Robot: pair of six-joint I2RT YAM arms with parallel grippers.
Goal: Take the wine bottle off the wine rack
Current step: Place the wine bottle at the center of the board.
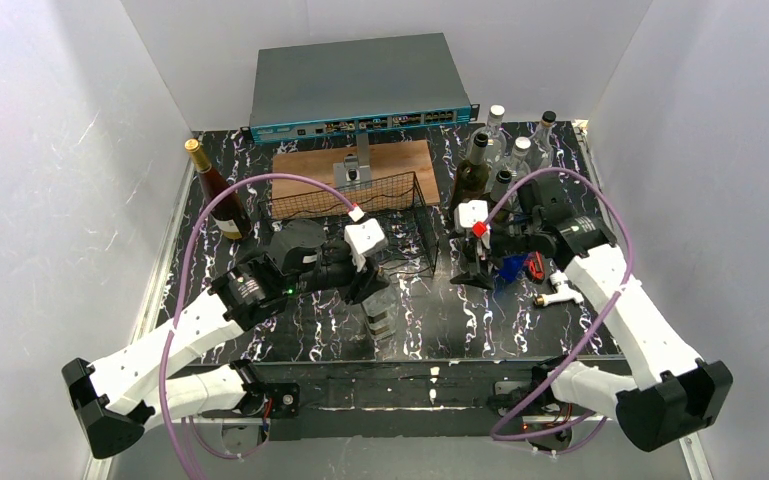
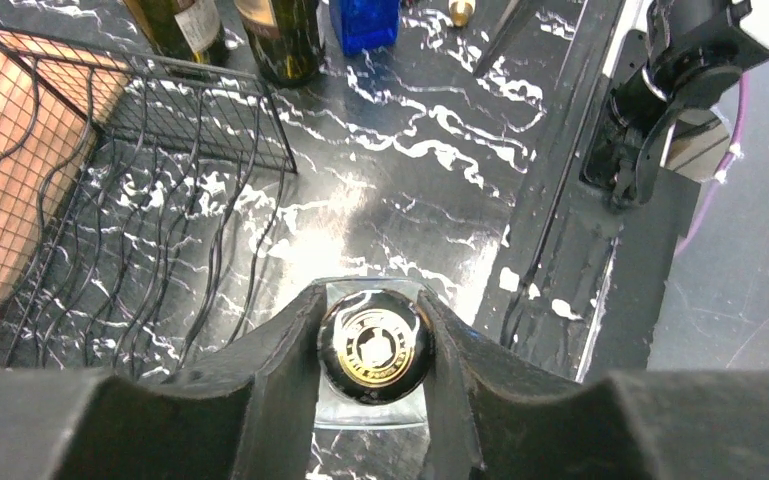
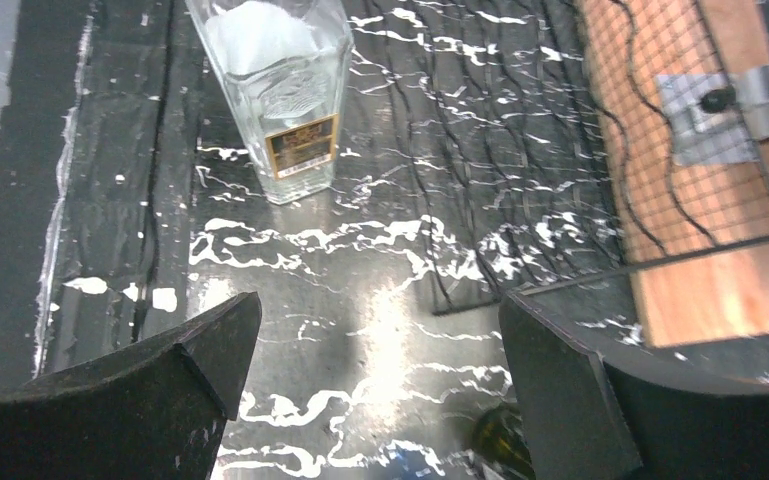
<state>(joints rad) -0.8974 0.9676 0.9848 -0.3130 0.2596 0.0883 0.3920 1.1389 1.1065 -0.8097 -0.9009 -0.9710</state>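
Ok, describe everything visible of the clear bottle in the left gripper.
The clear glass bottle is square-sided, with a small dark gold-edged label low on one face and a black cap bearing a gold emblem. It stands upright on the black marbled table, outside the wine rack; the left gripper is shut on its neck.

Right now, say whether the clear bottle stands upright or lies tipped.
Upright: the bottle stands base-down on the table; the left hand clamps its cap from above.
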